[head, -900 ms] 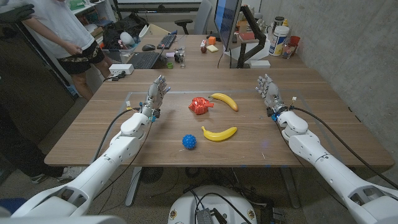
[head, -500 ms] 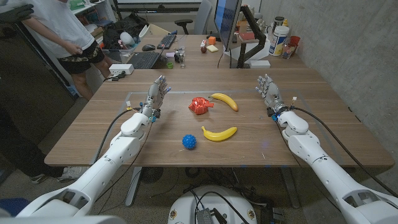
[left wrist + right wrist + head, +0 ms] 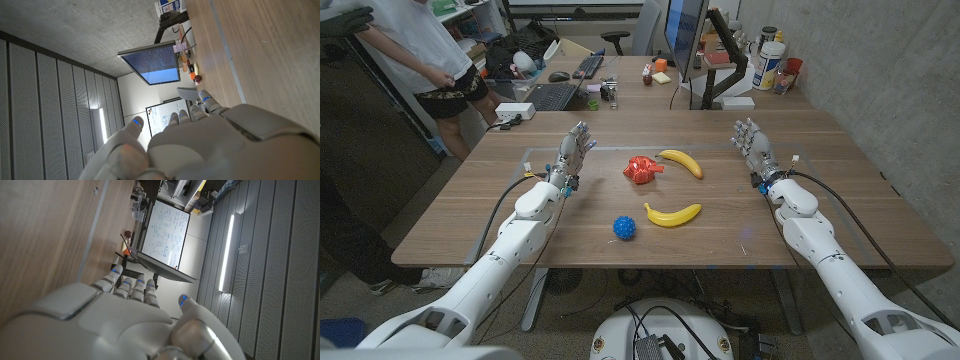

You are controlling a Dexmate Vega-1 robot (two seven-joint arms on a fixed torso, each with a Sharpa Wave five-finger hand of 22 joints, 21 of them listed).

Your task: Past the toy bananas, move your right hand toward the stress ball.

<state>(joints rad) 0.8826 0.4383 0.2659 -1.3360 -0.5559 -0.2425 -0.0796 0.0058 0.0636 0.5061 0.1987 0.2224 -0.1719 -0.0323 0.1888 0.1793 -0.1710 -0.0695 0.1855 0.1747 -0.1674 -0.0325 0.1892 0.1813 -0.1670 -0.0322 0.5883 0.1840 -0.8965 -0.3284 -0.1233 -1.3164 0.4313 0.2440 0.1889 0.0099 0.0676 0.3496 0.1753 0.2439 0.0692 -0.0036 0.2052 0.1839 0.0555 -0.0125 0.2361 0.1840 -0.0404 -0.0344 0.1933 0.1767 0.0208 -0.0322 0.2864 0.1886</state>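
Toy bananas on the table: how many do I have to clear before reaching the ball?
2. One banana lies farther back, just right of the red toy. The other banana lies nearer the robot, right of the blue stress ball. None looks hidden.

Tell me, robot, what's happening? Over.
Both hands open: left hand, right hand. Blue stress ball untouched. Two bananas lie between right hand and ball.
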